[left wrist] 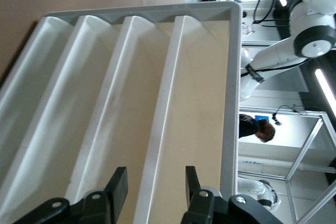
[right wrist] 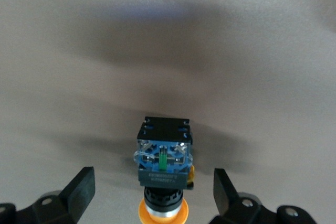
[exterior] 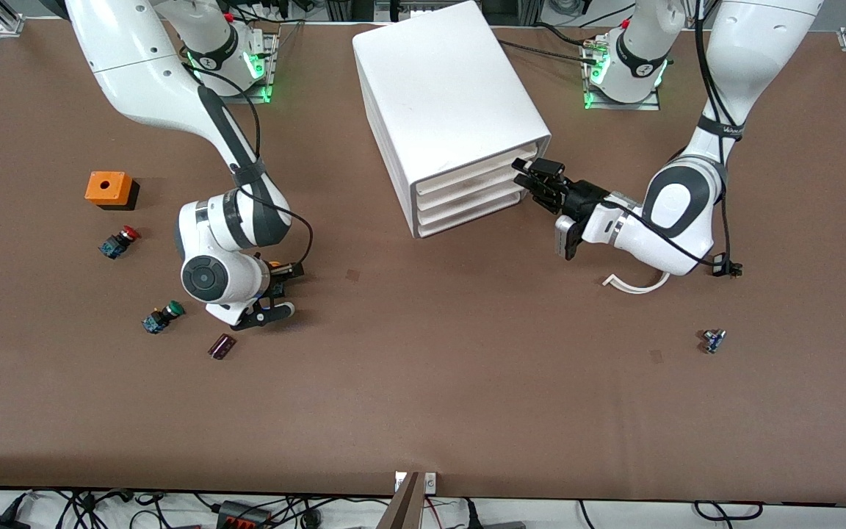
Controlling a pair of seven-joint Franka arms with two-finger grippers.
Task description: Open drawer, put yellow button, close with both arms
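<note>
A: We've got both arms working at once. The left hand (exterior: 533,176) sits at the top drawer (exterior: 467,175) of the white cabinet (exterior: 445,95), its fingers (left wrist: 119,184) straddling the drawer's front lip, narrowed partway but not visibly clamped yet.

B: And the drawer's not out, so we're on the opening step. Where's the yellow button (right wrist: 164,174)?

A: On the counter (exterior: 423,382) toward the right arm's end, directly under the right hand (exterior: 280,290), whose jaws stand wide on either side of it, not touching.

B: So next, we reckon, the left hand needs a firm pinch on that lip and a straight pull; the right must lower and close squarely on the button's body.

A: The red button (exterior: 120,240) and green button (exterior: 162,316) lie nearby, untouched.
</note>
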